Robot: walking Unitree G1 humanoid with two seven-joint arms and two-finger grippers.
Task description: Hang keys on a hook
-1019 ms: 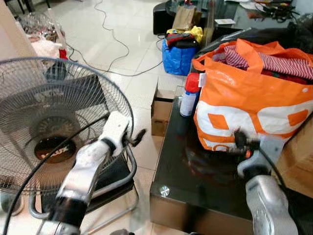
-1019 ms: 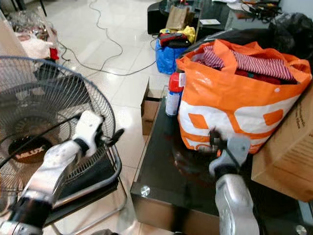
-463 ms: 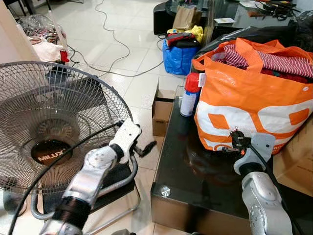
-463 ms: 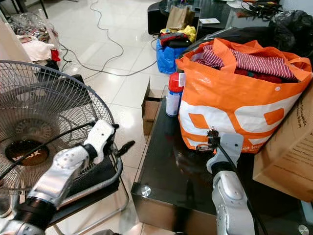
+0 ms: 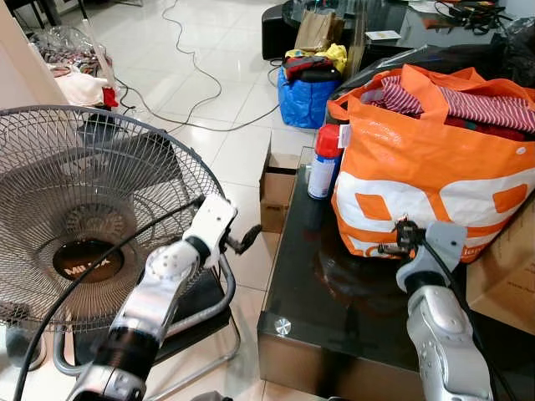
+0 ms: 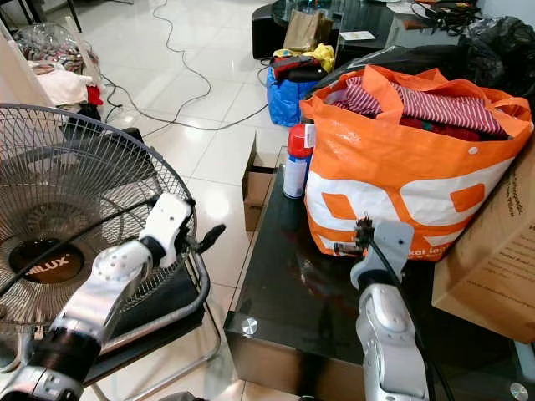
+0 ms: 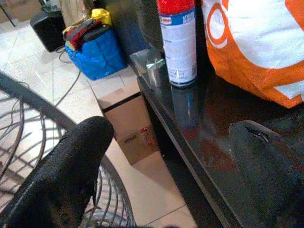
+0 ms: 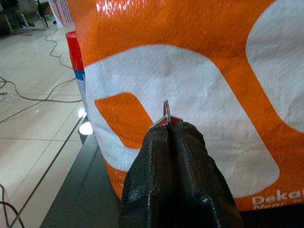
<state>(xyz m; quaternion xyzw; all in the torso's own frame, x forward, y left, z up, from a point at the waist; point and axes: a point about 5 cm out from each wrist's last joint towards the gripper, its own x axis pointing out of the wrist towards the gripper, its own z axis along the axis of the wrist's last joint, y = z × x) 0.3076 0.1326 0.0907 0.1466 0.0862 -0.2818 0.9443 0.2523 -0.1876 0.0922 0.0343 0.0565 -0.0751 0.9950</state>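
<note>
Head views: right gripper (image 5: 393, 247) raised over the black table (image 5: 334, 292), just beside the orange bag (image 5: 435, 167); left gripper (image 5: 244, 242) parted beside the fan (image 5: 84, 209). Right wrist view: fingers (image 8: 156, 161) clenched on keys (image 8: 166, 111), metal tip protruding.

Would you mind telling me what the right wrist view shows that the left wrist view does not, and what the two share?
Right wrist view alone: the right gripper, its fingers shut on a small metal key ring that pokes out at their tips. Left wrist view alone: the blue bag, the cardboard box, the fan's wire guard and the open left gripper. Both share the orange and white bag, the red-capped spray can and the black glass table.
</note>
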